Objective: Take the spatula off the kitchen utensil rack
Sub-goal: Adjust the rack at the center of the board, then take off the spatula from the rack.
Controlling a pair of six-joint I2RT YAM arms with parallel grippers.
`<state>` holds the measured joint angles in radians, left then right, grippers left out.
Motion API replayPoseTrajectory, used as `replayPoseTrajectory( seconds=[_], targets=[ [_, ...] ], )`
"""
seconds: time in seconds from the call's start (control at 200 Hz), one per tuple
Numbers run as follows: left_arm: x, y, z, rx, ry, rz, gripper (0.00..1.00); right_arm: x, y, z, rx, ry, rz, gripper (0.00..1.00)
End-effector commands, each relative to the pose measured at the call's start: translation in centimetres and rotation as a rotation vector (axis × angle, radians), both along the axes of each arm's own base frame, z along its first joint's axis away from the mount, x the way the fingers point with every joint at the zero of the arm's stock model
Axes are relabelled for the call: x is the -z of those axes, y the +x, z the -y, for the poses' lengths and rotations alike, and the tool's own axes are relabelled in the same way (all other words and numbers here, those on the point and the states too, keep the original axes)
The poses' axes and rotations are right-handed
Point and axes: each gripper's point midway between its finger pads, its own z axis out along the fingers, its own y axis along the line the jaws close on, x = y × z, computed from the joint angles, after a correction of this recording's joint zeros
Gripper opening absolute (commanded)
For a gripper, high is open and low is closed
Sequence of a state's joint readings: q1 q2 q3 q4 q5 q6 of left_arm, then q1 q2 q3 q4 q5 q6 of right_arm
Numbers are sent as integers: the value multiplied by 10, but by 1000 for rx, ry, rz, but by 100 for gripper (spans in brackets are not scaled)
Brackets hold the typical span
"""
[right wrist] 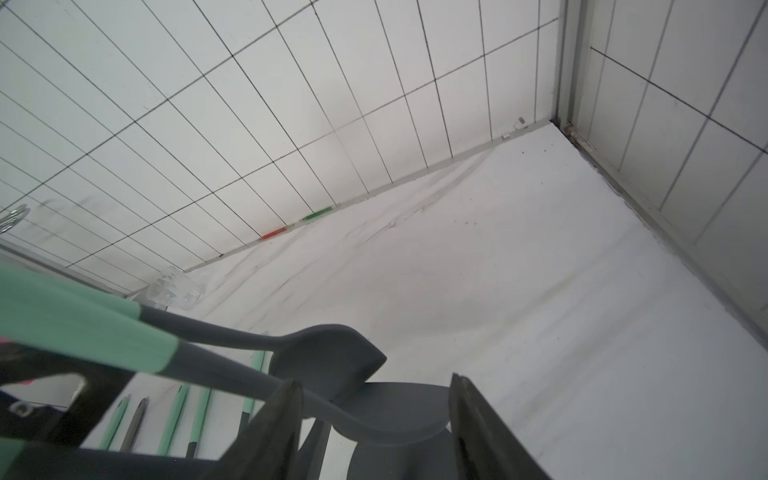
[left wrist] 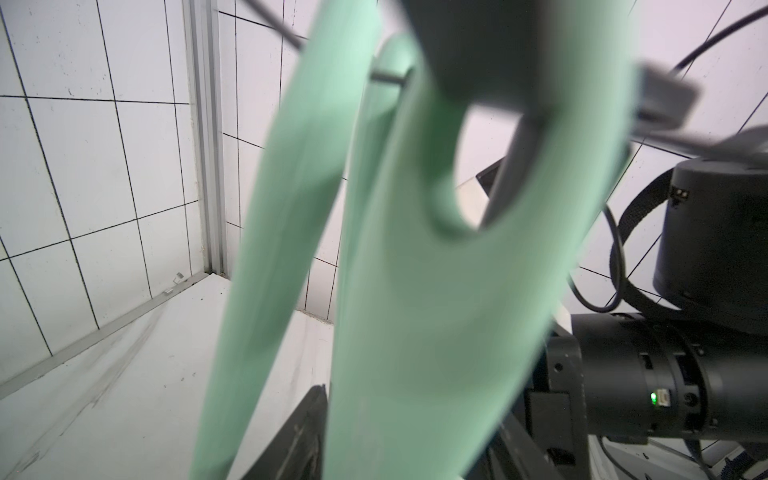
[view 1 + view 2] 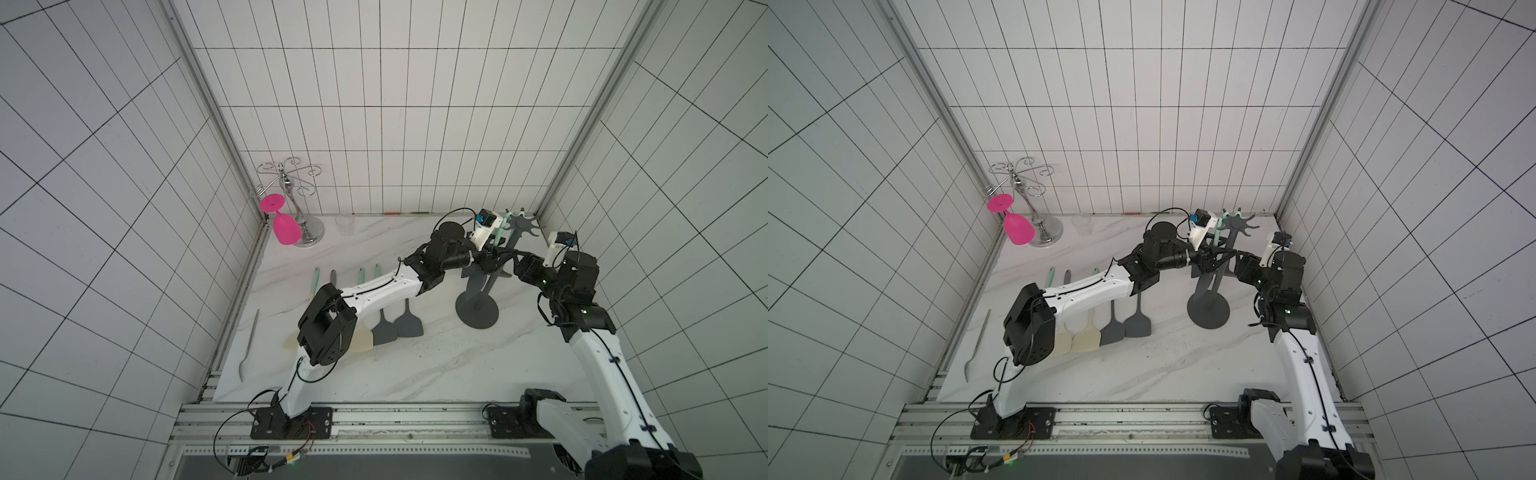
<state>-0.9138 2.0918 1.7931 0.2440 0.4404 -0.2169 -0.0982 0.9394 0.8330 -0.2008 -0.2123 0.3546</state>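
The spatula [image 2: 415, 332], hooked on the kitchen utensil rack [image 3: 478, 309], fills the left pincer's [image 3: 495, 254] gap; clamping unclear. Right pincer [image 1: 376, 386] stands apart.

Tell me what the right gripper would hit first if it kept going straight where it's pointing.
Most likely the broad grey utensil head hanging from the kitchen utensil rack: it lies just ahead of the right gripper, framed by its spread fingers. How near is unclear.

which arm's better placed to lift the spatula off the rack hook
Left, probably. The left gripper sits at the mint handle, right under the rack hook threading its hole. The right gripper, jaws apart, is lower by the grey heads, poorly placed to unhook.
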Motion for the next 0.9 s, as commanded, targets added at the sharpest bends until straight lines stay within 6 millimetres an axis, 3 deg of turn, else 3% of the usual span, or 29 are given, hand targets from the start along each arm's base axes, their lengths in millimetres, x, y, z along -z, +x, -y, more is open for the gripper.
replayPoseTrajectory(
  seconds=[0.0, 0.24, 0.585, 0.705, 0.894],
  targets=[
    [10, -4, -11, 29, 28, -27, 54, -39, -13, 11, 67, -9, 14, 59],
    [7, -11, -22, 66, 26, -27, 54, -92, -20, 3, 25, 10, -6, 59],
    [-2, -10, -19, 73, -5, -41, 52, -180, -30, -19, -78, 82, 120, 59],
    [0, -11, -19, 75, -3, -49, 45, -195, -24, -29, -129, 91, 126, 59],
    [-1, -12, -19, 81, -3, -50, 33, -200, -13, -48, -196, 65, 111, 58]
  ],
)
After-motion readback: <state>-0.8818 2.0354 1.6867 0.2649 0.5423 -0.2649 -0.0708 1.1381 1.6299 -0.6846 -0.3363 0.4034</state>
